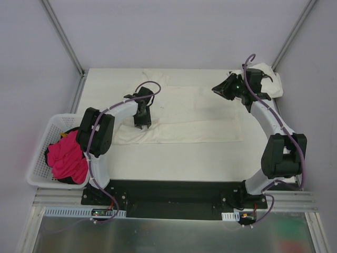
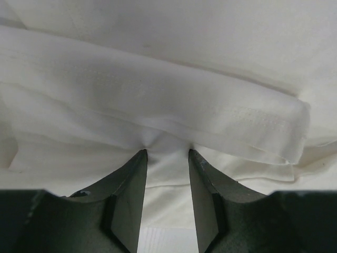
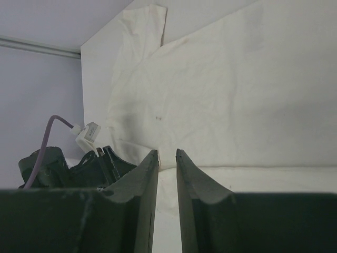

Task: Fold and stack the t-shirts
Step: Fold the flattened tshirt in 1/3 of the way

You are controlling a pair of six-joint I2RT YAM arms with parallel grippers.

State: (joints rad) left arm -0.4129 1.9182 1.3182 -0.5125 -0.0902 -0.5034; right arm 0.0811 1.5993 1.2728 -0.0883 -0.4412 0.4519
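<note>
Cream-white t-shirt (image 1: 195, 113) lies flat on the counter (image 1: 174, 158) as a long band, its sleeve toward the far left corner; left hand (image 1: 142, 125) sits on the band's left end, fingers (image 2: 131, 184) still apart at the cloth, cloth puckered at the tips. Right hand (image 1: 224, 89) hangs above the shirt's far right end, not touching it, fingers (image 3: 142, 179) a narrow slit apart with nothing between them. Second white cloth bundle (image 1: 272, 79) lies in the far right corner, just behind the right hand.
</note>
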